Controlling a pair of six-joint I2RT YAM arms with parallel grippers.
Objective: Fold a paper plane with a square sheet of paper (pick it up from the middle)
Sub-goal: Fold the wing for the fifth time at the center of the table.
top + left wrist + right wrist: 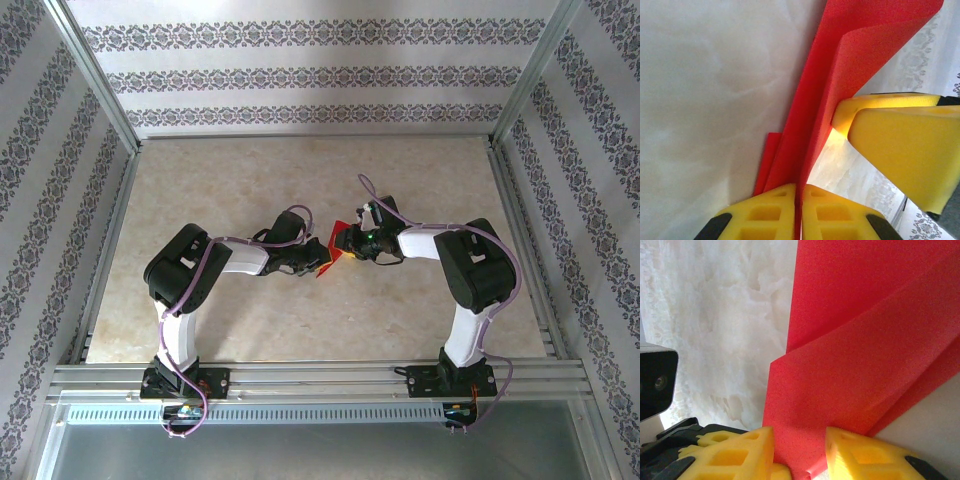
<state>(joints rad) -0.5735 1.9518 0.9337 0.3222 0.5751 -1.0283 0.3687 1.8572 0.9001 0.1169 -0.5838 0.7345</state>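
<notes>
Two arms meet over the middle of the table (200, 200), and between them is one red sheet of paper (324, 264), held up off the surface and creased into several overlapping layers. The left claw (308, 264) is clenched on the paper's lower edge: in its wrist view the two yellow fingers (765, 215) press together with the paper (840, 75) rising from between them. The right claw (350, 246) faces it from the other side; its two fingers (740, 452) stand apart, released, with a flap of the paper (865, 365) passing through the gap and touching one finger.
</notes>
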